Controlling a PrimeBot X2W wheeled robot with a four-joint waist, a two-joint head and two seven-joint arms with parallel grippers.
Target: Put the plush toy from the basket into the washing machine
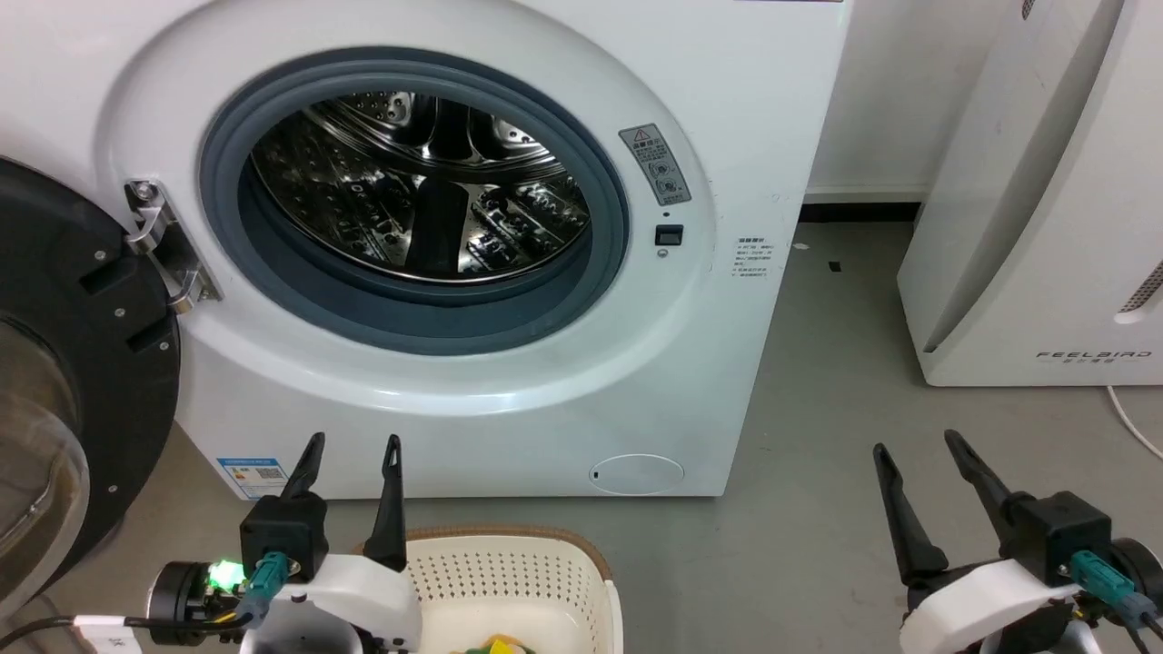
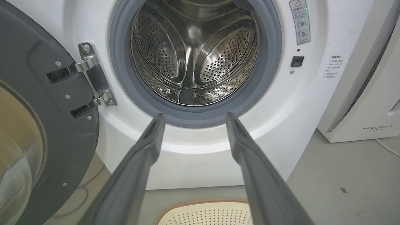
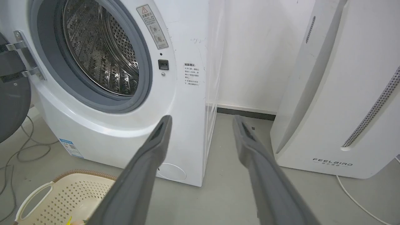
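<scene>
The white washing machine point(image 1: 509, 300) stands in front of me with its black-framed door point(image 1: 64, 363) swung wide to the left and its steel drum point(image 1: 427, 182) showing nothing inside. On the floor below sits the cream basket point(image 1: 509, 581) with a brown rim. A yellow and green scrap of the plush toy point(image 1: 495, 647) peeks up from inside it at the head view's bottom edge. My left gripper point(image 1: 352, 452) hangs open above the basket's left rim, fingers pointing at the washer. My right gripper point(image 1: 918, 450) is open over bare floor to the right, holding nothing.
A white slanted FEELBIRD appliance point(image 1: 1045, 227) stands right of the washer, with a strip of grey floor point(image 1: 818, 381) between them. A white cable point(image 1: 1131, 422) runs from it across the floor. Grey cables point(image 3: 18, 153) lie left of the washer's base.
</scene>
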